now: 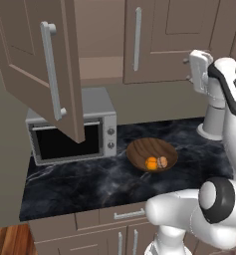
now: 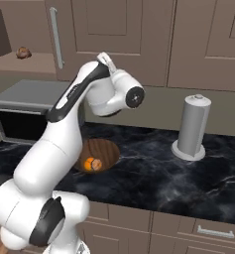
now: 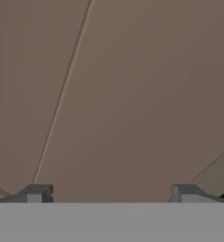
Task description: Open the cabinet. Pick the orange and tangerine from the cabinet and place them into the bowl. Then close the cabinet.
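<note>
Bowl (image 1: 139,149): we are seeing it sitting on the dark marble counter (image 1: 89,182), just right of the microwave (image 1: 72,130); it is holding an orange (image 1: 151,163) and, touching it on the right, a paler brownish fruit (image 1: 162,162).
Cabinet (image 1: 154,40): we are seeing its left door (image 1: 35,64) swinging wide open over the microwave, while the right door is staying flat and shut; one small brown round thing (image 2: 23,52) is sitting on the open shelf (image 2: 29,63), too small for us to name.
Arm: we are watching it rising from the base, bending up and over the bowl, with the hand raised to the shut right door.
Gripper (image 3: 109,194): we are finding its two grey tips standing wide apart, released, gripping nothing, facing the plain brown door panel close up.
Cabinet looks: taupe-brown panelled doors, each carrying a long upright silver bar handle (image 1: 137,39).
Counter extras: a grey upright cylinder (image 2: 193,126) is standing on a round foot, well apart from the bowl on the right.
</note>
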### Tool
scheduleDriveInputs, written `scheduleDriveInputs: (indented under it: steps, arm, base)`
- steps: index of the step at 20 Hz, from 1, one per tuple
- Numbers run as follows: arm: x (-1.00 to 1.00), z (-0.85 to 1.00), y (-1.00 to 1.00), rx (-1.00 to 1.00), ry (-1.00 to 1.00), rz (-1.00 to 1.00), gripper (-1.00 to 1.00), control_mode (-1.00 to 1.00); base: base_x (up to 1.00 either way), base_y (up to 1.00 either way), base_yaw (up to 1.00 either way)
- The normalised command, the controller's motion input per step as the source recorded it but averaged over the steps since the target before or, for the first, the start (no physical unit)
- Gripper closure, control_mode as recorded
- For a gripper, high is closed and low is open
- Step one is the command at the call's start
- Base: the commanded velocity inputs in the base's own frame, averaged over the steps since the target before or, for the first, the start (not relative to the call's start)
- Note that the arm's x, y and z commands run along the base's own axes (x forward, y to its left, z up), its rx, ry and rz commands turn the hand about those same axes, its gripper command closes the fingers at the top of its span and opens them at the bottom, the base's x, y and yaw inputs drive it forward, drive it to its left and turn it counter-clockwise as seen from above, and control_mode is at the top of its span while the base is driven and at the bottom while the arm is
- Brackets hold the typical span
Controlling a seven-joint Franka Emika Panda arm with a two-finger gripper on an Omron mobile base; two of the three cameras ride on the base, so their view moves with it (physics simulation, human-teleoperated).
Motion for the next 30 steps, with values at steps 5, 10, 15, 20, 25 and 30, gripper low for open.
scheduleDriveInputs:
  steps: [5,10,15,20,25,30]
  arm:
    - [-0.73,0.09,0.00,0.00,0.03,0.00,-1.00,-1.00]
    - [-0.65,0.38,0.08,-0.01,0.17,0.00,-1.00,-1.00]
    - [-0.68,0.35,0.16,-0.03,0.16,0.00,-1.00,-1.00]
    - [-0.65,0.08,0.27,-0.06,0.03,0.00,-1.00,-1.00]
    - [-0.59,0.01,0.42,-0.07,0.00,0.00,-1.00,-1.00]
    - [-0.60,0.08,0.40,-0.05,0.00,0.00,-1.00,-1.00]
  base:
    - [0.00,0.00,0.00]
    - [0.00,0.00,0.00]
    - [0.00,0.00,0.00]
    - [0.00,0.00,0.00]
    - [0.00,0.00,0.00]
    - [0.00,0.00,0.00]
